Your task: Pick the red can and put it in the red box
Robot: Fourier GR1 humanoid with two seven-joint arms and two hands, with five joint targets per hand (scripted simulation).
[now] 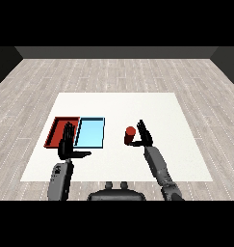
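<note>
The red can (130, 134) stands upright on the white table (118, 103), right of the two trays. My right hand (144, 135) is just to the can's right, fingers straight and pointing away from me, thumb reaching toward the can's base; the hand is open and not wrapped round the can. The red tray (58, 127) lies at the table's left, with nothing in it that I can see. My left hand (67, 145) hovers open over the red tray's near right corner, fingers straight up and thumb spread to the right.
The light blue tray (91, 132) lies flush against the red tray's right side, between it and the can. A grey plank floor surrounds the table.
</note>
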